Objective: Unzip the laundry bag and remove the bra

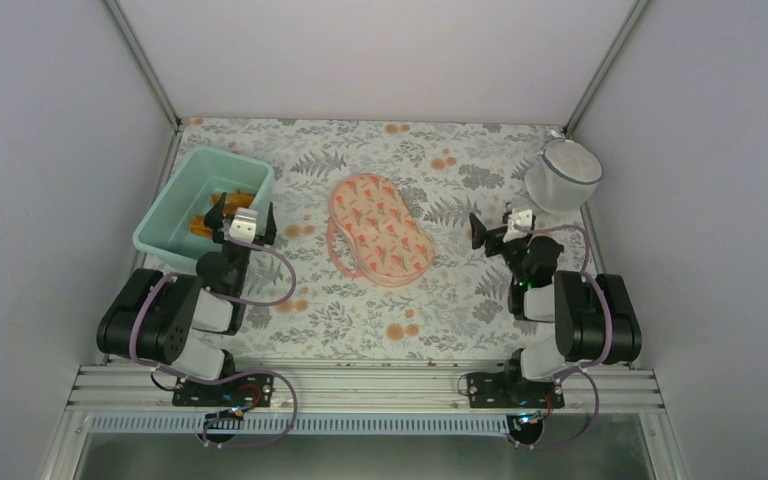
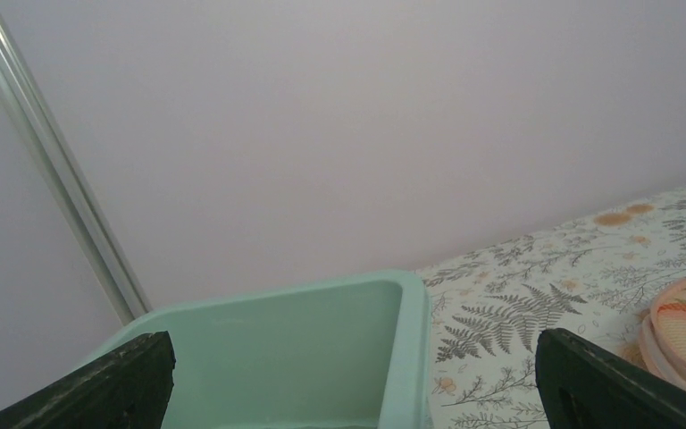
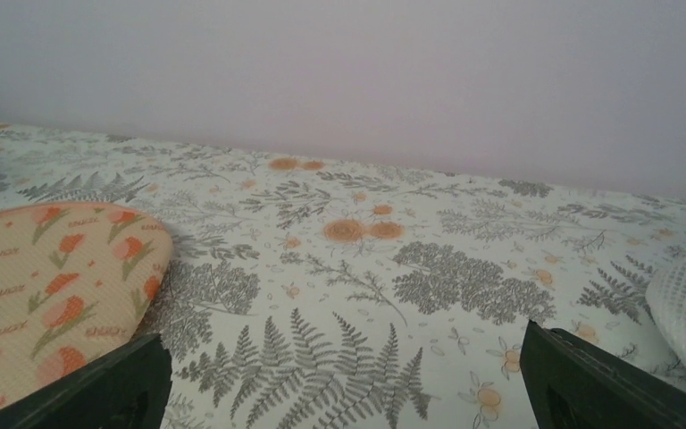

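Two pincers stand wide open and hold nothing. The left gripper [image 1: 241,215] hangs over the near right rim of the tub [image 1: 210,172] by the left edge. The right gripper [image 1: 500,228] is near the right edge, short of the basket [image 1: 563,175] in the far right corner. The bag [image 1: 380,228] lies at the middle of the tabletop between them. Its long axis runs aslant from far left to near right, and a pink rim loops loose on its left side, so it may be unzipped. The right gripper looks slightly nearer to it. Orange fabric, seemingly the bra [image 1: 203,224], lies in the tub just beyond the left fingers, apart from the bag. If so, little is left to do, and any regrasp falls to the left arm.
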Controlling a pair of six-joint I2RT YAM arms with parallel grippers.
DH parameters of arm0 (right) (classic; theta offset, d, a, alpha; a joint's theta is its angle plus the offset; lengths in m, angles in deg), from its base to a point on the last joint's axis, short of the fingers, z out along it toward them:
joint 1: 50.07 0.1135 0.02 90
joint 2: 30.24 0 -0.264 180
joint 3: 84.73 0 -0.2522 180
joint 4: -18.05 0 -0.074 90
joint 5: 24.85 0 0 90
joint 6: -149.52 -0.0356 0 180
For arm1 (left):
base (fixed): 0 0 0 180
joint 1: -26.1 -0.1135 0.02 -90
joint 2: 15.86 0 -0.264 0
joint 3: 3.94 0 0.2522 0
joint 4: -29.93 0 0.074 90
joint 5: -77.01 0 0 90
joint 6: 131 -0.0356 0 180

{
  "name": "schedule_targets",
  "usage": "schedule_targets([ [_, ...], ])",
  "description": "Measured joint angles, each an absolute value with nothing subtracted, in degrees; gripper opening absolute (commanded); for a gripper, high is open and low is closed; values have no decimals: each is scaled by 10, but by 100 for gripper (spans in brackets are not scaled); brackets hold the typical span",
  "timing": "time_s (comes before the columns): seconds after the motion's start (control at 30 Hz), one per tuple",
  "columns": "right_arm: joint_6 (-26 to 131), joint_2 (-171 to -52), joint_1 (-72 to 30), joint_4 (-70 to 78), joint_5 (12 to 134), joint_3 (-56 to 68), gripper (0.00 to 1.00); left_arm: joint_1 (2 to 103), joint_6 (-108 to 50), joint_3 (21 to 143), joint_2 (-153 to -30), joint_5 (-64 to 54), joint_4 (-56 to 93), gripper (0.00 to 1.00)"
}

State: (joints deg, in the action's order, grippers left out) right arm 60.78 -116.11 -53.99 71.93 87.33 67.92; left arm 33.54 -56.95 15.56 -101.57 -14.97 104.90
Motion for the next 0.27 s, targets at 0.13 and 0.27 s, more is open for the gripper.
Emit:
schedule_targets([
  [0.13,608,-1166,-540,743,874,698,100,334,-570,161,-1021,-151,1049,100],
  [0.27,609,-1166,-540,756,876,698,100,334,-570,161,-1022,-152,1049,100],
])
